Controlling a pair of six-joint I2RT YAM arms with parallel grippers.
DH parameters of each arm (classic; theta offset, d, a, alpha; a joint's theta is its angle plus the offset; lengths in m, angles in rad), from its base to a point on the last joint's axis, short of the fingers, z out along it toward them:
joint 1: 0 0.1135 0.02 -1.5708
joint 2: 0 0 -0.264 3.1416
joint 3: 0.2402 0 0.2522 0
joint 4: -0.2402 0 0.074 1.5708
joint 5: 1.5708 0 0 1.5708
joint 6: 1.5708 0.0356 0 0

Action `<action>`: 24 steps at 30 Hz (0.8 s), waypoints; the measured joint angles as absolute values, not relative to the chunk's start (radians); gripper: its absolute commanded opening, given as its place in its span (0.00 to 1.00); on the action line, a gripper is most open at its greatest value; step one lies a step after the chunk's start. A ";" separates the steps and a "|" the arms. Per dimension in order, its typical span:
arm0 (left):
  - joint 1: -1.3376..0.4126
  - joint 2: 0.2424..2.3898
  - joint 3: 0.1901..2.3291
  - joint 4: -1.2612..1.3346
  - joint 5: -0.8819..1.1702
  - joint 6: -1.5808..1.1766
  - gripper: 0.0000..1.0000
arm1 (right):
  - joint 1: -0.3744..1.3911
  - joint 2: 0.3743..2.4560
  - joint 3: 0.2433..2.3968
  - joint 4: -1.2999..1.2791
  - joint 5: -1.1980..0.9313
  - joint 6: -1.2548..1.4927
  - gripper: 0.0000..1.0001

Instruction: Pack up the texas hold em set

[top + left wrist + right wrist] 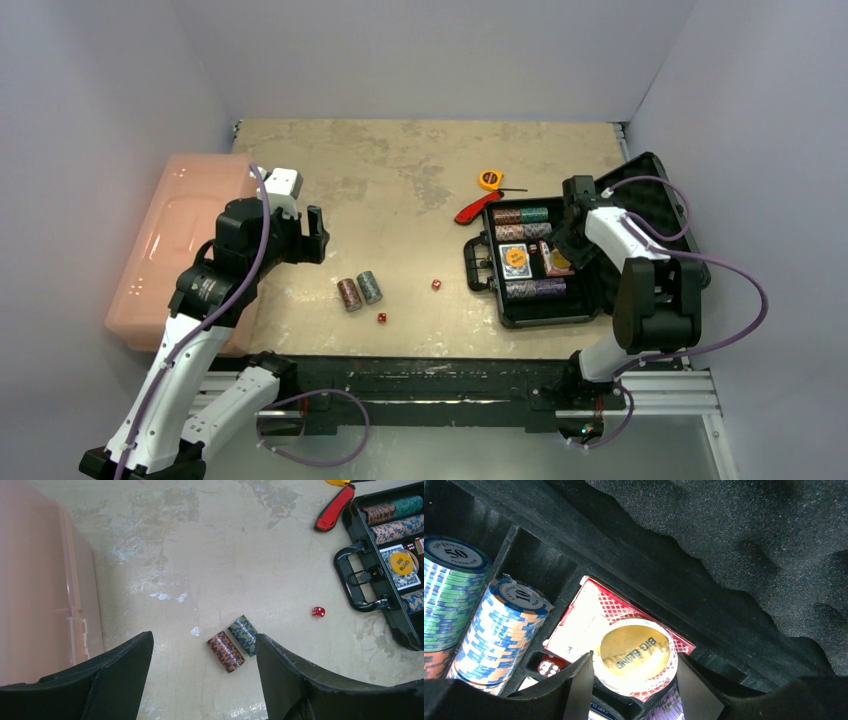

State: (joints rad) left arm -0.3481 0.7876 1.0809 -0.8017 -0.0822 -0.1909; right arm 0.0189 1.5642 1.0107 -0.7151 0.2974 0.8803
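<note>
Table (400, 170) carries case (548, 316), bin (170, 240), chip rolls (349, 294), dice (437, 285), tape measure (489, 179), red tool (470, 210)

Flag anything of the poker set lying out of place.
The orange chip roll and green chip roll lie loose on the table, one red die beside them and a second die nearer the open case, all outside it.

Bright, even light; foam lid (749, 540) dim and soft.

Between the right gripper's (635, 682) fingers (580, 695) the Big Blind disc (634, 652) is glossy clear plastic; beyond it the foam lid (734, 540) is dimpled and matt. Under the left gripper (204, 639) the table (200, 555) is worn, blotchy and faintly shiny, and the bin (35, 580) to its left is smooth translucent plastic.
</note>
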 measured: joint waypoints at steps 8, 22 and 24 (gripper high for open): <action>-0.348 0.788 1.081 -0.802 -0.082 -0.191 0.74 | 0.019 1.564 1.010 -0.699 0.294 0.861 0.24; -0.348 0.788 1.081 -0.802 -0.081 -0.191 0.74 | 0.019 1.497 0.976 -0.645 0.304 0.818 0.99; -0.348 0.788 1.081 -0.802 -0.081 -0.191 0.74 | 0.019 1.497 0.976 -0.649 0.313 0.818 0.99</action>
